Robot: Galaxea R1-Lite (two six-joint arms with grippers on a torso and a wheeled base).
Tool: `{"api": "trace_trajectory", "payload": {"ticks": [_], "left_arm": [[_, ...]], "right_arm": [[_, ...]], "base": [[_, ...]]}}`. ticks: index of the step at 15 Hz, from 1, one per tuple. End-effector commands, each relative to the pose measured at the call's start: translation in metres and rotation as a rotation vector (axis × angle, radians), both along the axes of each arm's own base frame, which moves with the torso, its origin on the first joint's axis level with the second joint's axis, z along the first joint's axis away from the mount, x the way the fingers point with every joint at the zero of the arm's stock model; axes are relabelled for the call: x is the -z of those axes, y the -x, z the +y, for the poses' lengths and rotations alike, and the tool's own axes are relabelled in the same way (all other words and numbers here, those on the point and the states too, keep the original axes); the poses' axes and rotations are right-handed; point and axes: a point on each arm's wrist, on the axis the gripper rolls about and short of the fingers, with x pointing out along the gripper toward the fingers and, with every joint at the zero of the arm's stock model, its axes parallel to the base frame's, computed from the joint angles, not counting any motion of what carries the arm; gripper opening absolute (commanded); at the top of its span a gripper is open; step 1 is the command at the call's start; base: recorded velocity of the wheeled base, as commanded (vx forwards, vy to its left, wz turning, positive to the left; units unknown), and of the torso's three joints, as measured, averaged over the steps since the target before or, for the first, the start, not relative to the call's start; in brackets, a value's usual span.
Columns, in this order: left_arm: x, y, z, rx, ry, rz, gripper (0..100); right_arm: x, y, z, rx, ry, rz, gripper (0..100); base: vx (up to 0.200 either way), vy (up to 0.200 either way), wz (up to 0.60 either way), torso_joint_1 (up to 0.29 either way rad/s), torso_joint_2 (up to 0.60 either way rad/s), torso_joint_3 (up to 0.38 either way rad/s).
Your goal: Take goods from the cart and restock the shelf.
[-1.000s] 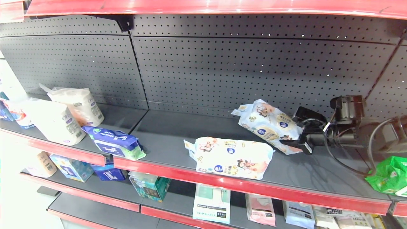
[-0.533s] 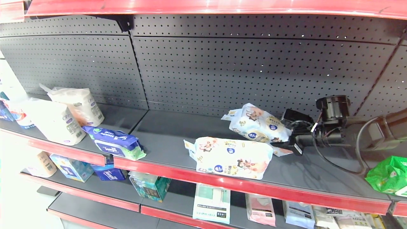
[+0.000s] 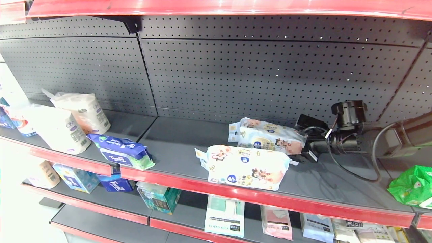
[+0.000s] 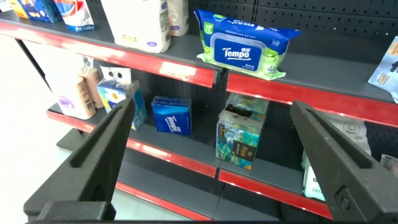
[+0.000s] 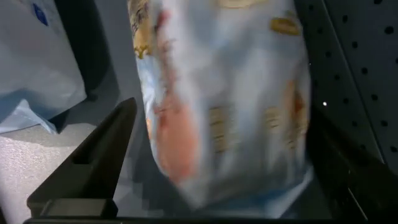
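Observation:
A cartoon-printed wipes pack [image 3: 266,136] lies on the grey shelf board [image 3: 324,182], close to the pegboard back. My right gripper [image 3: 303,152] is open around its right end, its fingers on both sides of the pack [image 5: 224,106]. A matching pack [image 3: 248,167] lies in front of it at the shelf's red edge. In the left wrist view my left gripper [image 4: 211,109] hangs open, with nothing between its fingers, in front of the lower shelves.
A blue wipes pack [image 3: 123,152] and white bagged goods [image 3: 57,128] sit on the left section. A green pack [image 3: 413,185] lies at the far right. Boxes and packets fill the lower shelves [image 4: 239,134]. Bare board lies between the blue pack and the cartoon packs.
My right gripper has moved left and down with the pack it held. The pack went from tilted and raised to lying nearly flat behind the front pack.

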Motion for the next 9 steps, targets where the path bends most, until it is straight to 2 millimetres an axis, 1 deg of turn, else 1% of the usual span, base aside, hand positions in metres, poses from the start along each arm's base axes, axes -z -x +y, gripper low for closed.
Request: {"api": "trace_trajectory", "payload": {"ticks": [1, 3, 6, 9], "left_arm": [[0.0, 0.0, 0.0, -0.001, 0.0, 0.0, 100], [0.0, 0.0, 0.0, 0.0, 0.0, 0.0, 100], [0.0, 0.0, 0.0, 0.0, 0.0, 0.0, 100], [0.0, 0.0, 0.0, 0.0, 0.0, 0.0, 100]], "right_arm": [[-0.001, -0.001, 0.001, -0.001, -0.001, -0.002, 100], [-0.004, -0.002, -0.004, 0.022, -0.006, -0.012, 100], [-0.008, 0.002, -0.019, 0.092, 0.009, -0.014, 100], [-0.008, 0.001, -0.022, 0.138, 0.015, -0.007, 100]], "base": [[0.0, 0.0, 0.0, 0.0, 0.0, 0.0], [0.0, 0.0, 0.0, 0.0, 0.0, 0.0], [0.0, 0.0, 0.0, 0.0, 0.0, 0.0], [0.0, 0.0, 0.0, 0.0, 0.0, 0.0]]}}
